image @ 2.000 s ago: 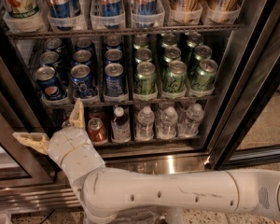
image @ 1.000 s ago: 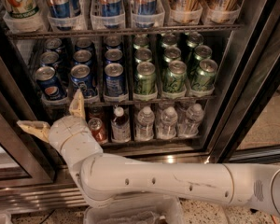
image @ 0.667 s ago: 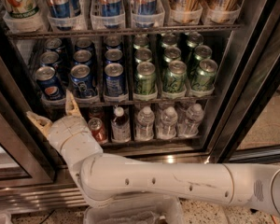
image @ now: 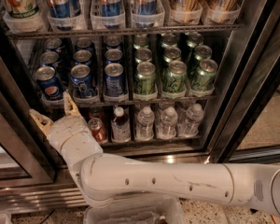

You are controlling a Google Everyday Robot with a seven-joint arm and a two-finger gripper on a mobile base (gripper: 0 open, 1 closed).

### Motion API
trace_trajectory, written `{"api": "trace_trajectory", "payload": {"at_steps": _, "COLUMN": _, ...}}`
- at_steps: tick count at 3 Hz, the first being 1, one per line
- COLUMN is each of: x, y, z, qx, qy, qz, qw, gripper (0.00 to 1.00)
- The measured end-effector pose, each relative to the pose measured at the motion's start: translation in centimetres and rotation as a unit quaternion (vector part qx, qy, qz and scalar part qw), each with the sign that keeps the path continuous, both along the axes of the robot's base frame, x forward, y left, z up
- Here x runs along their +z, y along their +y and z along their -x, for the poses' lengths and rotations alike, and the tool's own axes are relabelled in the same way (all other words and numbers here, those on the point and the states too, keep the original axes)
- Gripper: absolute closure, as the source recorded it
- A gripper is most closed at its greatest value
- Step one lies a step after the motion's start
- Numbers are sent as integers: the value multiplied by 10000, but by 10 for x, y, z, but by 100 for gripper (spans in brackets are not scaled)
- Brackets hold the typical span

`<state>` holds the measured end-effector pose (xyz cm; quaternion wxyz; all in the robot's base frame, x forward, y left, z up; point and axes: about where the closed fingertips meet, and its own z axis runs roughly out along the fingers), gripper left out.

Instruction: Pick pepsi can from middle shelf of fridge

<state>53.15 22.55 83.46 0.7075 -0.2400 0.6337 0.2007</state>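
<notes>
The fridge (image: 252, 78) stands open in front of me. Its middle shelf (image: 130, 99) holds rows of short blue cans on the left and green cans (image: 175, 76) on the right. The front left blue can is a pepsi can (image: 49, 83) with its round logo facing me. My gripper (image: 53, 108) is open and empty, just below the front edge of the middle shelf, under that pepsi can. One finger (image: 71, 104) points up at the shelf edge, the other (image: 39, 120) reaches left. My white arm (image: 177, 183) comes in from the lower right.
The top rack (image: 121, 29) holds tall slim cans. The bottom rack holds a red can (image: 98, 129) and water bottles (image: 165, 122). A black-edged glass door (image: 11, 139) stands close on the left. A clear bin (image: 130, 213) sits below the arm.
The gripper has shifted left toward the front left pepsi can; its fingers stay spread. The cans have not moved.
</notes>
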Motion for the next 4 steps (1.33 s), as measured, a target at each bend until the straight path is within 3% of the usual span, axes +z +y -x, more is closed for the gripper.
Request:
{"api": "trace_trajectory", "payload": {"at_steps": 1, "x": 0, "y": 0, "z": 0, "qx": 0, "qy": 0, "qz": 0, "qw": 10000, "gripper": 25}}
{"api": "trace_trajectory", "payload": {"at_steps": 3, "x": 0, "y": 0, "z": 0, "qx": 0, "qy": 0, "qz": 0, "qw": 10000, "gripper": 52}}
{"api": "trace_trajectory", "payload": {"at_steps": 4, "x": -1, "y": 4, "z": -4, "qx": 47, "qy": -6, "qz": 43, "qw": 10000, "gripper": 40}}
